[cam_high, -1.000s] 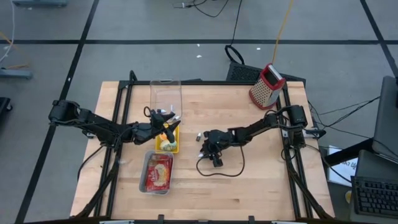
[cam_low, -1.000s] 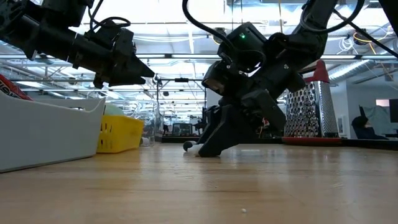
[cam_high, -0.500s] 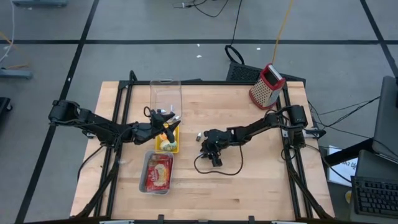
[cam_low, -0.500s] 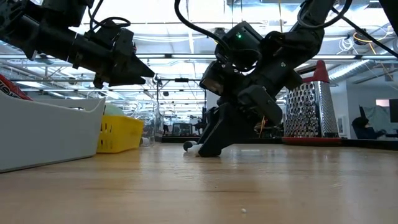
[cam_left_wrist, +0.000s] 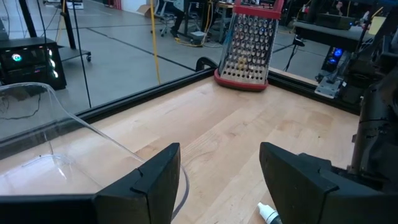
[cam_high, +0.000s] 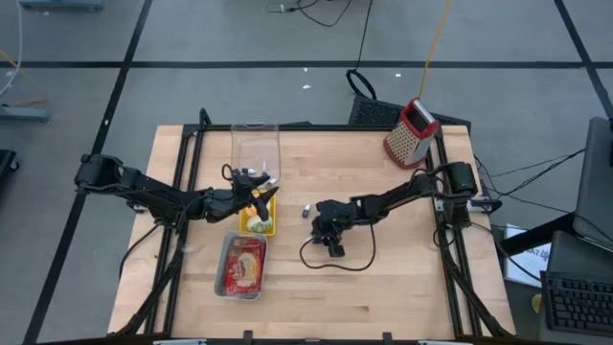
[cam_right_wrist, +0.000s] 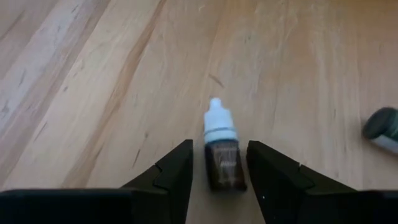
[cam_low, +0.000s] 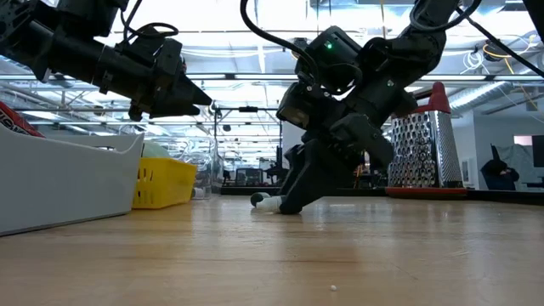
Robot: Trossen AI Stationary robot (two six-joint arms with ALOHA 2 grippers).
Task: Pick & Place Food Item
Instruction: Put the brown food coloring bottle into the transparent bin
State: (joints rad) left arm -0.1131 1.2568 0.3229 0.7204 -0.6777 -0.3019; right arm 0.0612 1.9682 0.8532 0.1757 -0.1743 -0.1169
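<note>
Right gripper (cam_right_wrist: 217,180), jaws narrowing since a moment ago, straddles small brown white-capped dropper bottle (cam_right_wrist: 222,155) mid-table; grasp imminent.

Over the last second the right pincer (cam_high: 324,230) has crept a little across the tabletop (cam_high: 383,268), and in the high view its wrist now sits slightly farther from the small dropper bottle (cam_right_wrist: 221,155) lying on the wood. Its fingers (cam_right_wrist: 168,180) have drawn in a little and now flank the bottle's dark body closely on both sides, though whether they touch it cannot be told. In the low view the right arm's wrist has tipped and shifted slightly to the right, and the loop of cable above it has changed shape. The cable on the wood below this pincer has also moved slightly.
</note>
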